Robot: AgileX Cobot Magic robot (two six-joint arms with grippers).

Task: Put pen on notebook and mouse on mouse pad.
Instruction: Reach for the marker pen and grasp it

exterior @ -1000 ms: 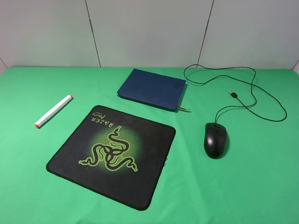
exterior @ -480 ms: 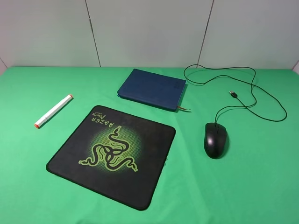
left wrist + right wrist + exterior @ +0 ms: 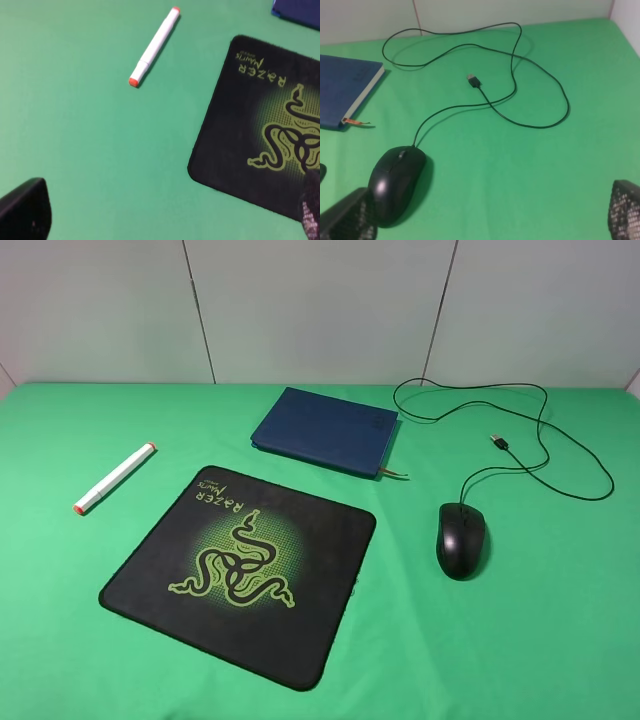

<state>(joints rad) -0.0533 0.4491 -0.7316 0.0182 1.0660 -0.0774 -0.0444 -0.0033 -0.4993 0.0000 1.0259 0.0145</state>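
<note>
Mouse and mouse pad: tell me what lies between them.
Nothing but bare green cloth, seen in the exterior high view. The mouse sits apart from the mouse pad, and its cable leads off toward the back.

pen [image 3: 114, 478]: white, left of mouse pad [image 3: 240, 570] | mouse [image 3: 462, 540]: right of it | notebook [image 3: 325, 430]: closed, behind

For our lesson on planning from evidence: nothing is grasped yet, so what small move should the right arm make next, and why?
Probably lower the open right gripper toward the black wired mouse. The mouse lies on the green cloth close to that gripper, apart from the Razer mouse pad, with nothing over it.
</note>
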